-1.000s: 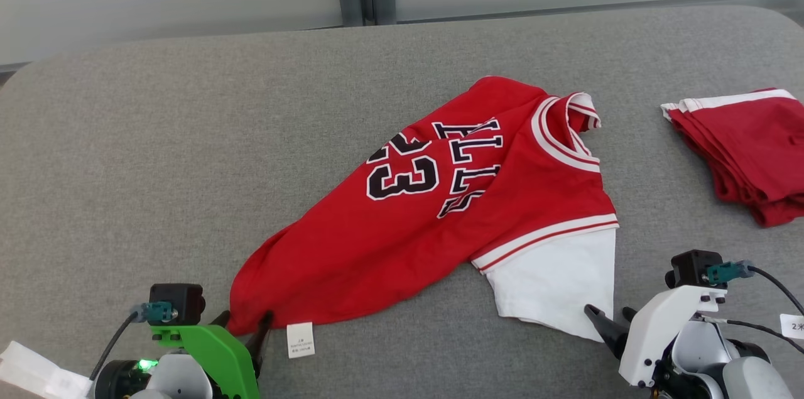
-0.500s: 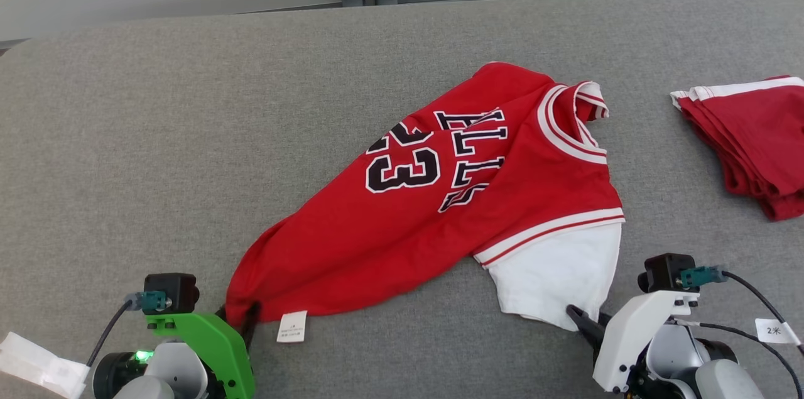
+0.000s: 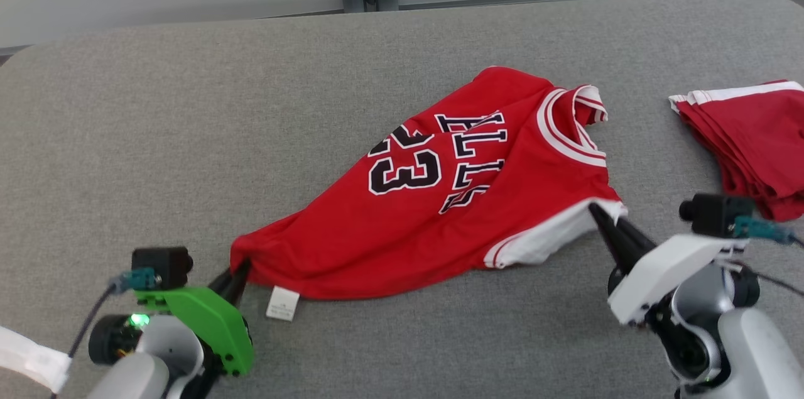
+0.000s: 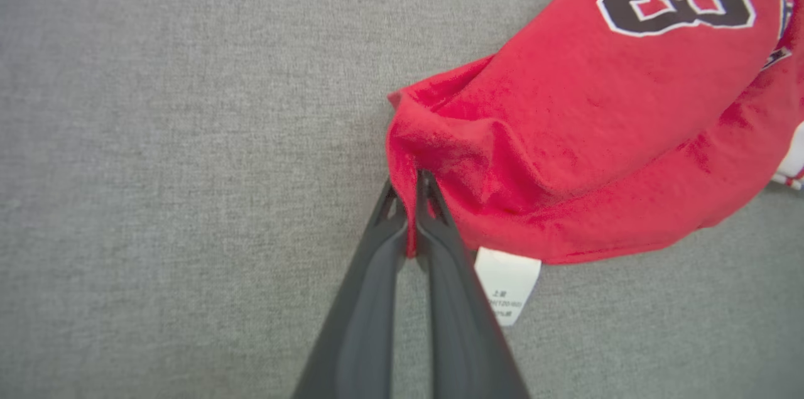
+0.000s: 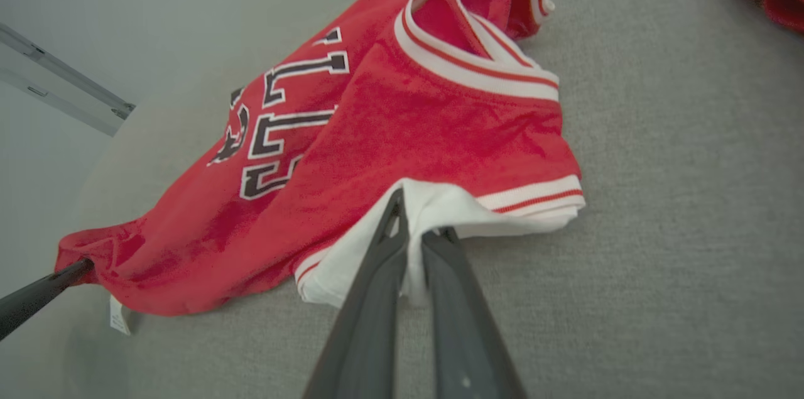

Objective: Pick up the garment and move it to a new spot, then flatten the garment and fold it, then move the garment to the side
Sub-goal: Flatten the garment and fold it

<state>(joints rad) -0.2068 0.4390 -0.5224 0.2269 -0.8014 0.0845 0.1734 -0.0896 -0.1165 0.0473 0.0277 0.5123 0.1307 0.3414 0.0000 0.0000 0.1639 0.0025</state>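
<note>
The red garment [image 3: 440, 210] is lying bunched on the desk [image 3: 188, 135], being pinched by clenched jaws: hem corner by the left gripper [image 3: 242, 267], white sleeve [image 3: 546, 239] by the right gripper [image 3: 595, 210]. Only thin edges are being held, so a slip-out is probably being risked on lifting.

Garment [image 3: 352, 242] was red; lettering [image 3: 480, 135] and "23" black with white outline; trim [image 3: 563, 143] striped white and red; sleeve [image 3: 546, 239] white. Care label [image 3: 282, 303] white. Surface [image 3: 157, 135] was grey. Folded pile [image 3: 760, 141]: darker red, white-banded.

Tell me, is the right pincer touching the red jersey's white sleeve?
Touching. The right wrist view shows the right pincer shut on the white sleeve of the red jersey.
</note>
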